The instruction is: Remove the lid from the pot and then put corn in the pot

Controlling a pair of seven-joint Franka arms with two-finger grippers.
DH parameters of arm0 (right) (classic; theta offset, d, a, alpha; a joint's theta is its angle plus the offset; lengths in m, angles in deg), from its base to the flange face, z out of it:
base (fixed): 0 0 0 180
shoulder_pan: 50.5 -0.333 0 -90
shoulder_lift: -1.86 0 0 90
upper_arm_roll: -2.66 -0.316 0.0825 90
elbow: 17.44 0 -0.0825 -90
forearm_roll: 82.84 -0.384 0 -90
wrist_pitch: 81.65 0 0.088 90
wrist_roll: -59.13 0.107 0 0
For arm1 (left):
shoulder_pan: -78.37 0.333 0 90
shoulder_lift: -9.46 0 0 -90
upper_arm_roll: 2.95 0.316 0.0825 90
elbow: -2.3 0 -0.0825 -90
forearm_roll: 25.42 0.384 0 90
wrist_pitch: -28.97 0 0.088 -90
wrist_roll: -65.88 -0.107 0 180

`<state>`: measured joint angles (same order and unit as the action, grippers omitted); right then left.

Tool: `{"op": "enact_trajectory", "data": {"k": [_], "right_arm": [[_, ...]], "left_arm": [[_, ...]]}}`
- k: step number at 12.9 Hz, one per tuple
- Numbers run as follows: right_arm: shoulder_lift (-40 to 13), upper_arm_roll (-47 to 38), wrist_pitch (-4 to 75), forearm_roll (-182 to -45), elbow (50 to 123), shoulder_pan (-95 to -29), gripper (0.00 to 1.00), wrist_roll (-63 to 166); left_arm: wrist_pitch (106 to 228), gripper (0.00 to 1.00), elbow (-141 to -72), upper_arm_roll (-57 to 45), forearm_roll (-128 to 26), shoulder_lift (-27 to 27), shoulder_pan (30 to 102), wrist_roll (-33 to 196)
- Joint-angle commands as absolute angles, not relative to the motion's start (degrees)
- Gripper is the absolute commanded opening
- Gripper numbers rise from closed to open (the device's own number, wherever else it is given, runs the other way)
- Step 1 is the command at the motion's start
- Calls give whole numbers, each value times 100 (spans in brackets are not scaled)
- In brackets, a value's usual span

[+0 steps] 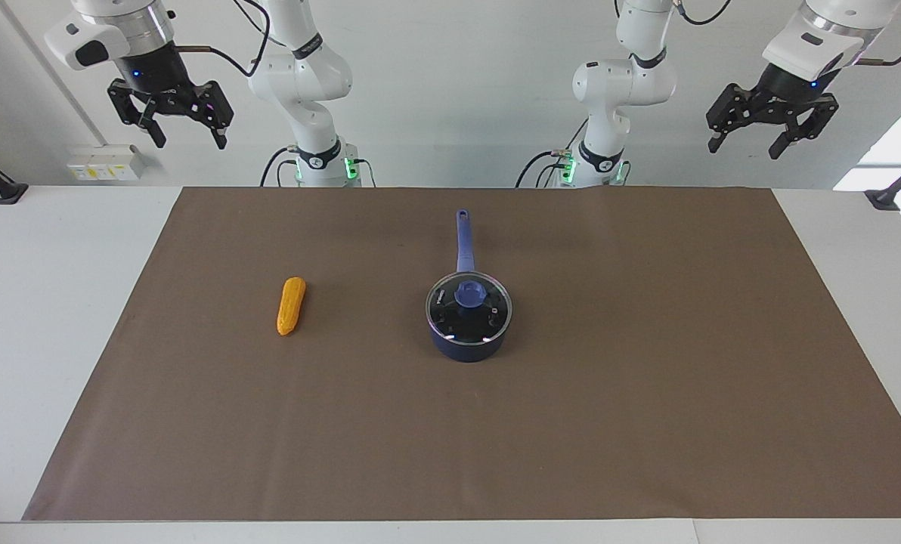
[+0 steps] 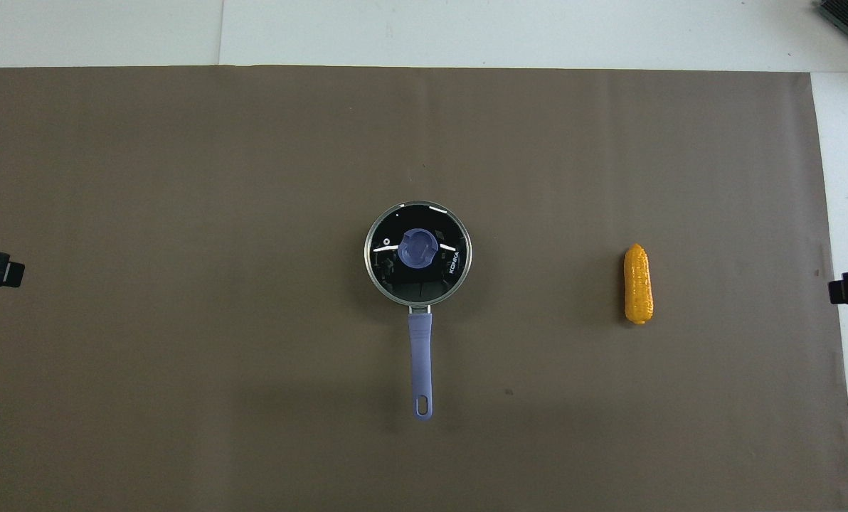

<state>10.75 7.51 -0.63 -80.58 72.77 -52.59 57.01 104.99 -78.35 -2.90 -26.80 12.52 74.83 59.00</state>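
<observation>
The lid sits on the pot, hiding its inside. Corn lies alone. Left gripper and right gripper hang high, fingers apart, empty.

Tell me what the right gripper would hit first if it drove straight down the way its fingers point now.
Probably bare table: the right gripper hangs open, high at the right arm's end, fingers pointing down. The corn and the lidded pot lie well toward the middle, apparently off that line, though depth is uncertain.
</observation>
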Motion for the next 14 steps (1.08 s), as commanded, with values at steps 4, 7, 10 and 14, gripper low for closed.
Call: {"op": "enact_trajectory", "data": {"k": [4,7,10,14], "right_arm": [[1091,776,-18,-8056,7300,-5217,100,5570],[1091,750,-35,-8125,7308,-5217,100,5544],[1091,723,-35,-8143,7309,-5217,100,5544],[1091,723,-35,-8143,7309,-5226,100,5544]], "left_arm": [[10631,100,-8137,-287,-2630,1482,7459,5894],[10640,100,-8146,-287,-2630,1482,7433,5867],[10658,100,-8146,-304,-2630,1482,7398,5867],[10930,100,-8312,-374,-2630,1491,7232,5876]]}}
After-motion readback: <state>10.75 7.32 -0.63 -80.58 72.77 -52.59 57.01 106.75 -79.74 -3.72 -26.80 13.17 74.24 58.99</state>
